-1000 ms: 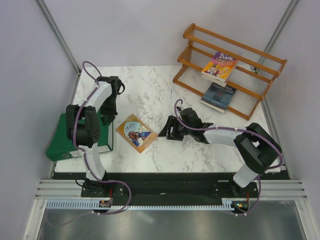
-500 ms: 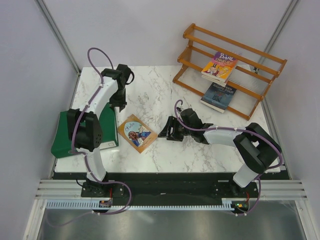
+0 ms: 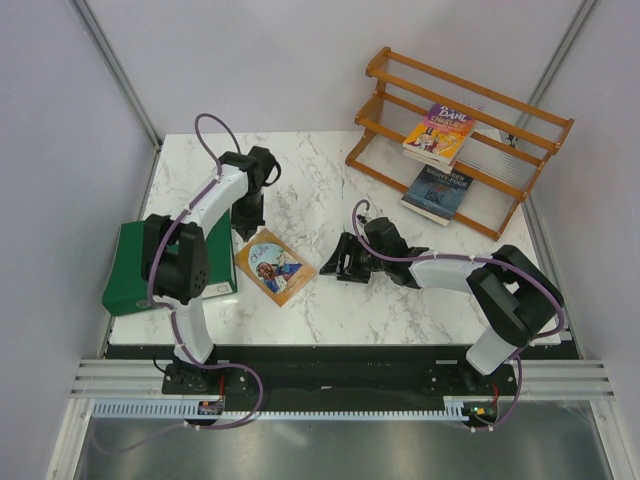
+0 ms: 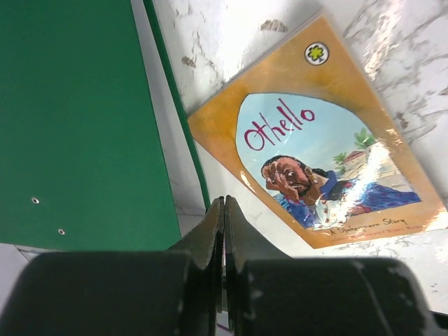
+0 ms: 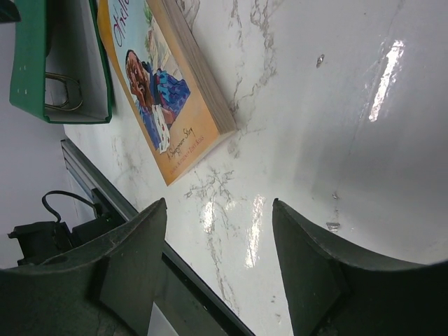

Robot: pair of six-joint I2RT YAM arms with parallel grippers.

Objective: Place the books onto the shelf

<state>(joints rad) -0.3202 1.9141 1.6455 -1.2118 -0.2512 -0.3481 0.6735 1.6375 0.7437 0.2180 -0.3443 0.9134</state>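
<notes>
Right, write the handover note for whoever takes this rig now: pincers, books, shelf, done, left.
Left pincer: shut and empty, above the gap between the green binder and the tan Othello book.
Right pincer: open and empty, low over the table on the tan book's other side, facing its edge.
Done: the purple-and-yellow book leans on the upper tier of the shelf, and the dark blue book is on the lower tier.
Left: the tan book lies flat on the table and has to go on the shelf. No other books are in view.
</notes>
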